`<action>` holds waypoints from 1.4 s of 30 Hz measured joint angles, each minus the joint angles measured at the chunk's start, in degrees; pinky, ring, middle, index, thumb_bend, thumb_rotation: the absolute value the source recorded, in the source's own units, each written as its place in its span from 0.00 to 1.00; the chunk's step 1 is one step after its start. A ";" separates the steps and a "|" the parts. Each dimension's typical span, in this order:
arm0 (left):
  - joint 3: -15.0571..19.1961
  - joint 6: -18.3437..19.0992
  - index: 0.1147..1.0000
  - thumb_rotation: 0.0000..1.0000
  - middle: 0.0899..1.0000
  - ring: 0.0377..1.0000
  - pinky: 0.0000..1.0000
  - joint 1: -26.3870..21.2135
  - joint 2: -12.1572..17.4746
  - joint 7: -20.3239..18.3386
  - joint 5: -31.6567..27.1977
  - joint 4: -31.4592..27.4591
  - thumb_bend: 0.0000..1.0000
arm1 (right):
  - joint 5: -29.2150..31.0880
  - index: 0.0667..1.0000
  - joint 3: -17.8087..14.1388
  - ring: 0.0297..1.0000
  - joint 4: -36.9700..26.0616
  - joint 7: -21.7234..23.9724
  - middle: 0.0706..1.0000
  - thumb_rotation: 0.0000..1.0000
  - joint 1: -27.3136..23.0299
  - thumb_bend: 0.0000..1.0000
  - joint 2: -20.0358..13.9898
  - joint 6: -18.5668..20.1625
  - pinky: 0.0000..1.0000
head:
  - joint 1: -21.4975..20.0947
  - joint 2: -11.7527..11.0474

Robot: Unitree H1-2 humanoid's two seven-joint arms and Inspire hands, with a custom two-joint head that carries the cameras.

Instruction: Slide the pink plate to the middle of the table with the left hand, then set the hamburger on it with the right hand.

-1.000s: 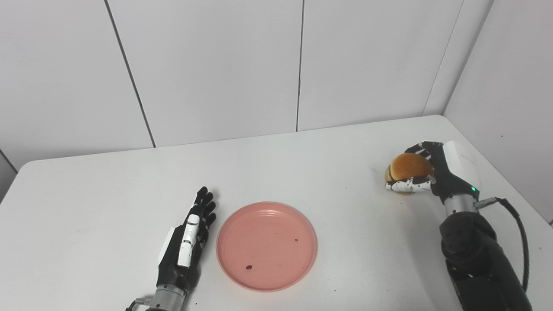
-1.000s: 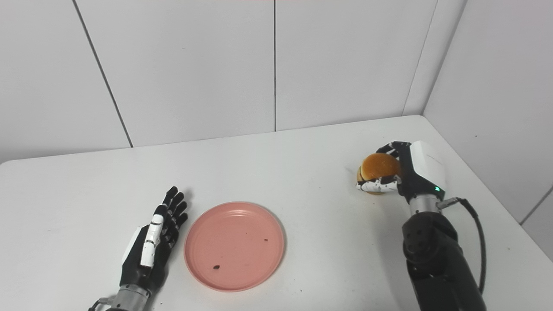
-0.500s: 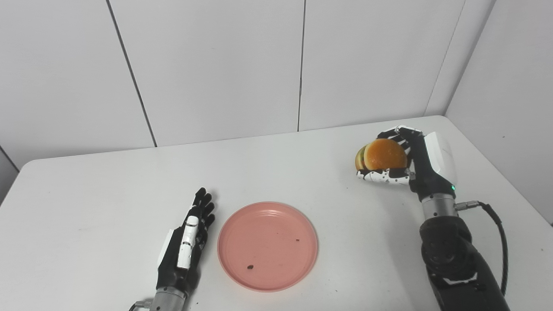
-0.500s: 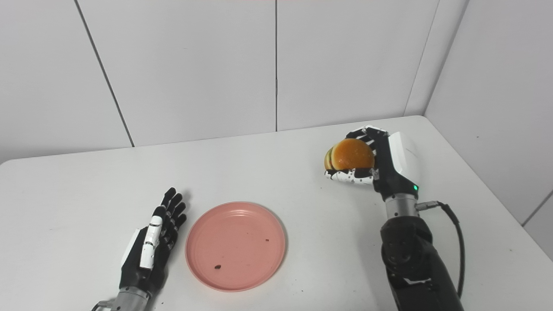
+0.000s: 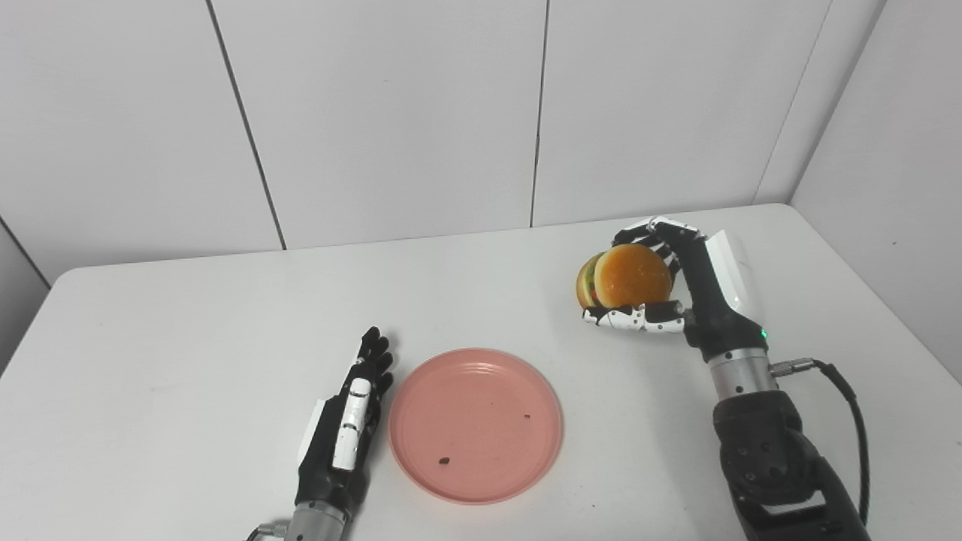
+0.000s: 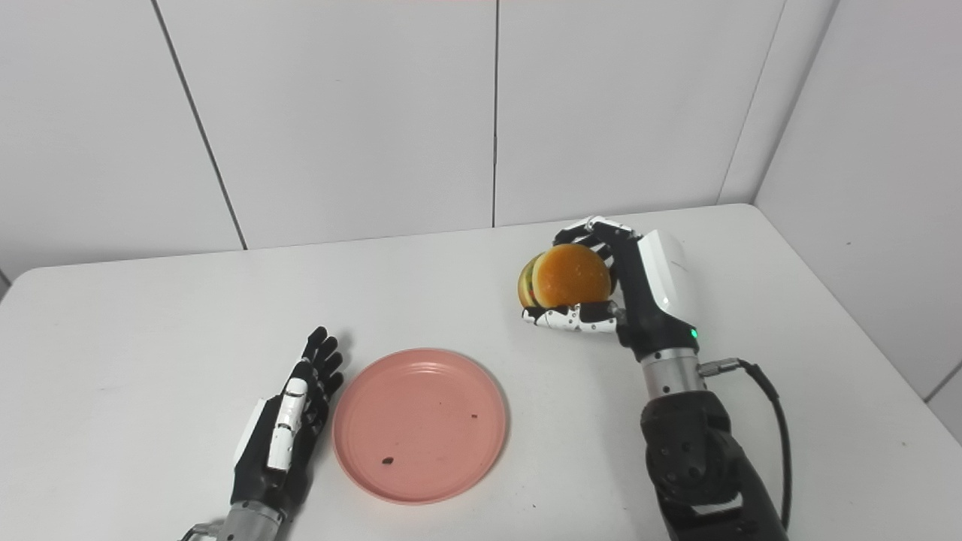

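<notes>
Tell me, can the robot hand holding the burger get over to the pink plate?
Probably yes. The right robot hand holds the hamburger above bare table, and nothing lies between it and the pink plate.

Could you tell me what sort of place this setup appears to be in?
Probably a robot test booth or lab, not a kitchen. A bare white table stands in a corner of plain white wall panels. On it lies only a pink plate; the right robot hand holds what looks like a toy hamburger.
</notes>
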 measured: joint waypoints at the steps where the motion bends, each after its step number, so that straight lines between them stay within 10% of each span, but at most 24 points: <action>1: 0.00 0.00 1.00 1.00 1.00 1.00 1.00 0.01 -0.14 0.09 0.12 0.00 0.50 | 0.32 0.47 0.31 0.28 0.00 0.56 0.40 0.00 0.00 0.52 0.06 -0.18 0.24 | 0.01 0.00; 10: -0.78 -0.49 1.00 1.00 1.00 1.00 1.00 0.51 -1.70 1.04 1.97 0.03 0.51 | 2.07 0.47 4.48 0.32 2.04 3.17 0.42 0.00 -0.45 0.52 0.50 -6.29 0.26 | 4.49 -0.18; 42: -0.24 -2.60 1.00 1.00 1.00 1.00 1.00 -0.42 -5.53 5.20 4.48 2.59 0.49 | -3.62 0.50 17.05 0.36 12.62 12.18 0.42 0.00 -3.57 0.51 3.40 -7.97 0.27 | 7.31 -0.27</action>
